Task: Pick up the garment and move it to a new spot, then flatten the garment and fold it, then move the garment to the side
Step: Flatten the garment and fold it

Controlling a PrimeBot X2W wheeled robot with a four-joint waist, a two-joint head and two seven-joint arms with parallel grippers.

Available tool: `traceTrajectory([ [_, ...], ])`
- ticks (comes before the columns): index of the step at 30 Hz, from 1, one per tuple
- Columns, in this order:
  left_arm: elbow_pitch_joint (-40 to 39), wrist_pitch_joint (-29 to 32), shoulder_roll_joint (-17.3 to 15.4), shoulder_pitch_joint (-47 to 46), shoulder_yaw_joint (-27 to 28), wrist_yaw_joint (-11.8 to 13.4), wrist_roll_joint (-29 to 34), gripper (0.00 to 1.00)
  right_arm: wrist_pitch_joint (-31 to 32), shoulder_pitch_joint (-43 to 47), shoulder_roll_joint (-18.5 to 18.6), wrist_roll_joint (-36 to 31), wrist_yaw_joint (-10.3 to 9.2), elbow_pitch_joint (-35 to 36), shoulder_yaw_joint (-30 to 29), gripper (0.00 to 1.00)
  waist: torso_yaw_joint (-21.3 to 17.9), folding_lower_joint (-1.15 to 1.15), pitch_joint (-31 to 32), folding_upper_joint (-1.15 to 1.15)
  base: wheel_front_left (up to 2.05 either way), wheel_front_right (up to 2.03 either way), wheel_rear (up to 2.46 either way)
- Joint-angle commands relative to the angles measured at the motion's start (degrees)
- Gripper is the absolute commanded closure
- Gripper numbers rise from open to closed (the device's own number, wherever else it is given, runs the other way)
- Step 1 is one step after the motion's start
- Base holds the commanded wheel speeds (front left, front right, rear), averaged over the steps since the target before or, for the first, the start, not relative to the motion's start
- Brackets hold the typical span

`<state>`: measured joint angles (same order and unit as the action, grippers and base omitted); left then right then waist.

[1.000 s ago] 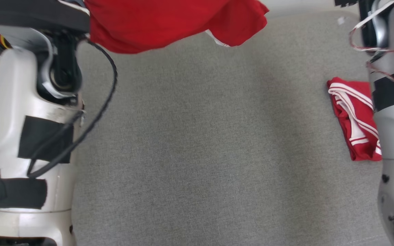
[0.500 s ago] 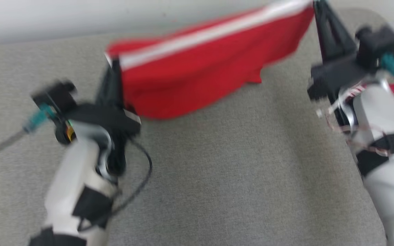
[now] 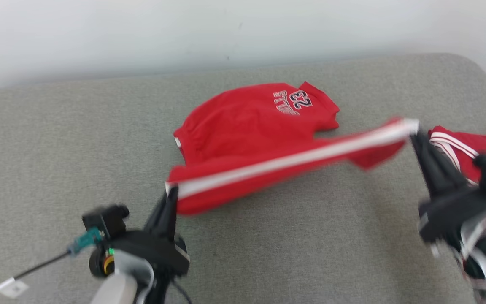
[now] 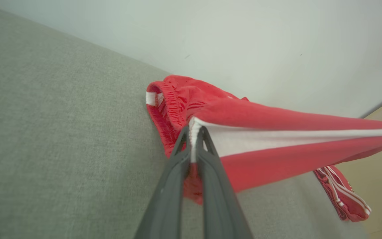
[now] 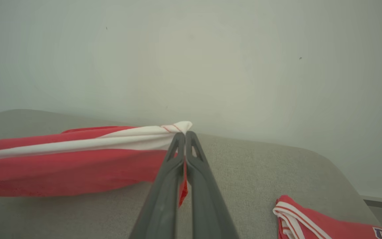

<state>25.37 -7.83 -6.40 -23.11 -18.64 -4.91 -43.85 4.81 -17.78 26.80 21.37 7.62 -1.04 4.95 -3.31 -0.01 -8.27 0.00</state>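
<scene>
The garment (image 3: pixel 251 126) is red with a white band and a "23" print. Its far part lies on the grey cushion, while the near white-banded edge is stretched taut above the surface between both grippers. My left gripper (image 3: pixel 171 192) is shut on the band's left corner, seen close in the left wrist view as gripper (image 4: pixel 192 131) pinching the garment (image 4: pixel 260 146). My right gripper (image 3: pixel 414 133) is shut on the right corner; the right wrist view shows this gripper (image 5: pixel 185 134) clamping the garment (image 5: pixel 78 159).
A second red piece with white stripes (image 3: pixel 466 147) lies folded at the cushion's right side, close behind my right arm; it appears as the striped piece (image 5: pixel 310 219) in the right wrist view. The grey cushion (image 3: pixel 57 147) ends at a pale wall (image 3: pixel 141 33).
The head camera has swung up. Both grippers have drawn the white-banded edge down and toward me, and the garment's far part now rests on the cushion with its print showing.
</scene>
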Motion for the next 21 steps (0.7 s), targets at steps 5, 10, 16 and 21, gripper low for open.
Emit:
traceTrajectory([
  [5,-6.49,5.01,-2.92,8.42,-1.36,3.68,0.55,1.0,12.32,16.22,-0.84,2.43,-0.24,12.04,-7.27,1.0,1.01,0.01,1.33,0.0,0.0,0.0,0.0],
  [10,-11.13,9.14,-4.96,13.83,-2.33,7.63,1.22,1.0,23.83,26.0,-3.99,1.49,-0.26,16.75,-12.43,1.0,0.87,0.01,2.56,0.0,0.0,0.0,0.0],
  [16,-15.82,14.16,-6.82,18.95,-2.51,10.86,-0.17,1.0,35.02,32.25,-6.85,3.73,-0.25,19.54,-13.83,1.0,0.19,0.01,3.51,0.0,0.0,0.0,0.0],
  [21,-20.26,19.37,-10.45,23.23,-2.59,14.51,0.44,1.0,42.59,36.23,-8.67,5.25,-0.27,22.6,-15.98,1.0,-0.07,0.01,3.78,0.0,0.0,0.0,0.0],
])
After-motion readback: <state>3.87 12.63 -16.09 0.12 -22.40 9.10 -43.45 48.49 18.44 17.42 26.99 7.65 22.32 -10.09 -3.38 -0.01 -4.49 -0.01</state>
